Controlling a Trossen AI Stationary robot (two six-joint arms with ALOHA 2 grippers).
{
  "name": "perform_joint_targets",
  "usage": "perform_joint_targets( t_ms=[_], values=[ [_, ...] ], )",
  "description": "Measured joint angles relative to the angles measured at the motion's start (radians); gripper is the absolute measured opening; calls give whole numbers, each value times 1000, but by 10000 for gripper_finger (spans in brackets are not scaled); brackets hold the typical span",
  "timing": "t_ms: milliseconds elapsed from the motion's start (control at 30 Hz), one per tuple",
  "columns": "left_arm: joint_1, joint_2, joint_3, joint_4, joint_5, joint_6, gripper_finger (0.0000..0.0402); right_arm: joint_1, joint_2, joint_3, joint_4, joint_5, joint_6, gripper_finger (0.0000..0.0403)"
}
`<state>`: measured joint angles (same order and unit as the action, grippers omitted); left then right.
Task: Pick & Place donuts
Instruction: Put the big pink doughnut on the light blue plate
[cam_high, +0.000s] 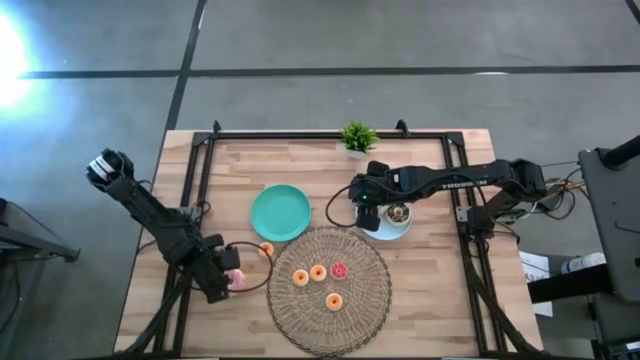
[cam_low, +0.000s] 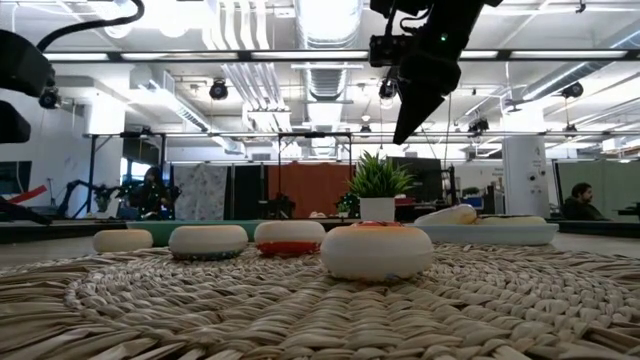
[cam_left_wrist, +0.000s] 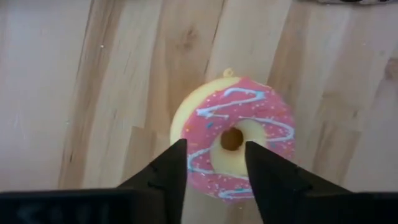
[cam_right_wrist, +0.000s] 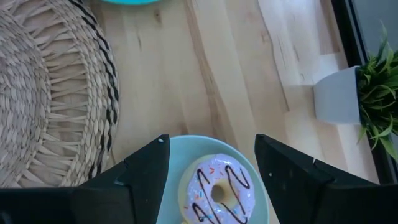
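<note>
A pink-frosted donut (cam_left_wrist: 239, 140) with pale blue drizzle lies flat on the bare wood left of the wicker mat (cam_high: 365, 310). My left gripper (cam_left_wrist: 214, 158) points down over it, open, its fingers over the ring's near part; it also shows in the high view (cam_high: 228, 280). My right gripper (cam_right_wrist: 211, 162) is open and hangs high (cam_low: 410, 115) above the light-blue plate (cam_right_wrist: 177, 162), where a pale-frosted donut (cam_right_wrist: 217, 190) with dark drizzle lies. Several tiny orange and red donuts (cam_high: 318, 273) lie on the mat; one orange donut (cam_high: 266, 249) lies on the wood. My left gripper comes at the pink donut from above, pointing down, with its two fingers (cam_left_wrist: 177, 168) over the ring on either side of the hole (cam_left_wrist: 231, 138). The donut lies flat on the table. I cannot tell whether the fingers touch it.
A teal plate (cam_high: 280, 213) sits between the arms, behind the mat. A small potted plant (cam_high: 358, 138) stands at the table's far edge. A black frame (cam_high: 205, 160) runs along the left, right and far sides. Bare wood shows left of the pink donut.
</note>
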<state>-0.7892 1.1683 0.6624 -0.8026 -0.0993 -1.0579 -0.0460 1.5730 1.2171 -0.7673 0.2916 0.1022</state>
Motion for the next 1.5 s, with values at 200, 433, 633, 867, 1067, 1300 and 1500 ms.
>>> perform_joint_targets(
  t_ms=[200,433,633,867,1067,1300,1500],
  values=[
    [0,-1,-9,-10,-15,1,190,0,0,0,1,0,-5,228],
    [4,38,-65,60,-25,0,192,-1,0,0,5,0,-4,228],
    [4,60,-104,171,-14,-24,191,0,0,0,6,0,0,228],
    [8,70,-127,172,-15,-81,131,9,-13,19,8,-1,22,228],
    [49,54,-118,180,-60,-55,23,33,-55,54,-33,-4,88,228],
    [161,-27,-72,180,-148,89,4,129,-161,27,-72,-4,265,228],
    [404,-78,-26,300,-194,405,2,176,-165,-29,29,-100,553,228]
  ],
)
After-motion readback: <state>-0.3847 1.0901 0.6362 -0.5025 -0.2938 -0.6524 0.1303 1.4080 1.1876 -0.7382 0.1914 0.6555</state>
